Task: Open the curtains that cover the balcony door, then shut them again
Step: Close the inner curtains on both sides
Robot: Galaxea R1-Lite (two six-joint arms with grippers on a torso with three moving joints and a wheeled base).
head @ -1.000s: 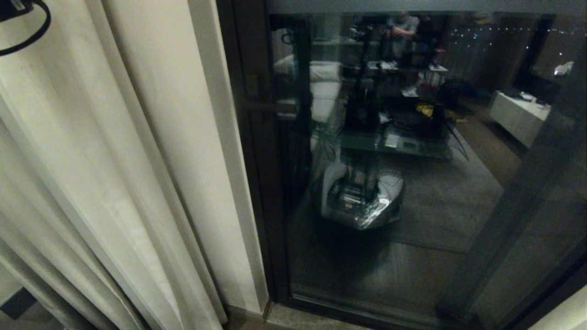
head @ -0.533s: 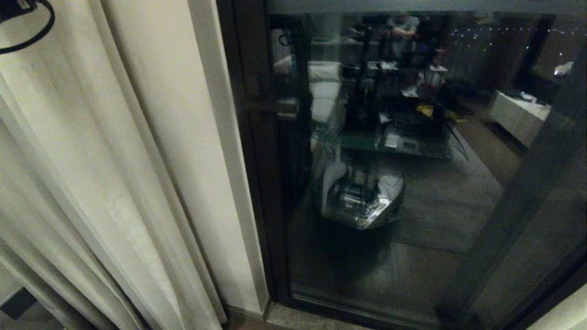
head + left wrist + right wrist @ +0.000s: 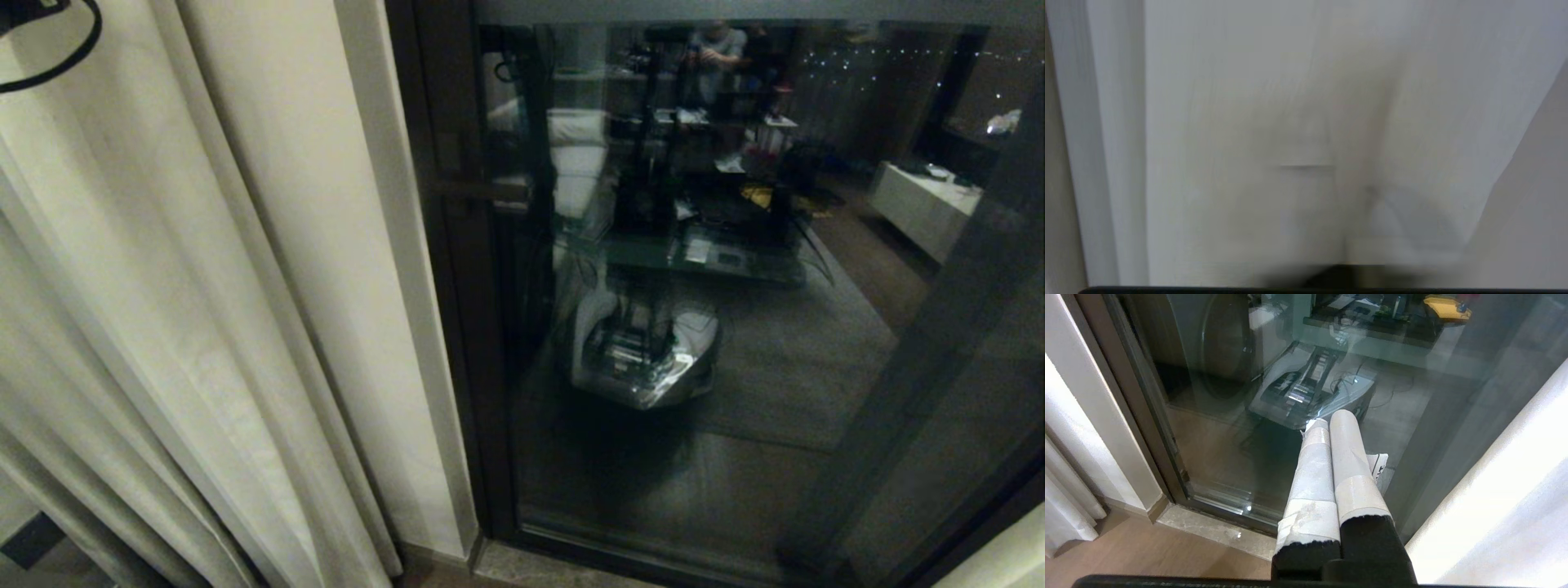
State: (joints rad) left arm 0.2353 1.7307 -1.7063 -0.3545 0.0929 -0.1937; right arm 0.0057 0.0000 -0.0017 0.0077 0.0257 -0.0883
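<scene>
From my head camera, the left curtain panel [image 3: 204, 310] hangs bunched in deep cream pleats down the left side, its hemmed edge lying against the pale wall short of the dark frame of the balcony door [image 3: 445, 269]. The glass [image 3: 735, 343] is uncovered and mirrors the room behind me — my own base in reflection, a table, a person standing far back. The dark lever handle [image 3: 482, 192] sits on the frame across the strip of wall from the curtain's edge. Up in the top left corner, a black cable loop [image 3: 61, 57] of my left arm shows against the fabric.

Over to my left wrist — nothing but blurred pale cloth [image 3: 1298, 134] filling the picture, pressed right up close. My left gripper is clamped down, but I cannot make out here whether a fold is caught in it.

Right wrist now: my right gripper [image 3: 1331, 418] has its two taped fingers [image 3: 1310, 473] pressed together, empty, pointing at the door's lower glass above the stone sill [image 3: 1216, 533]. The right curtain panel [image 3: 1502, 506] hangs bright alongside it.
</scene>
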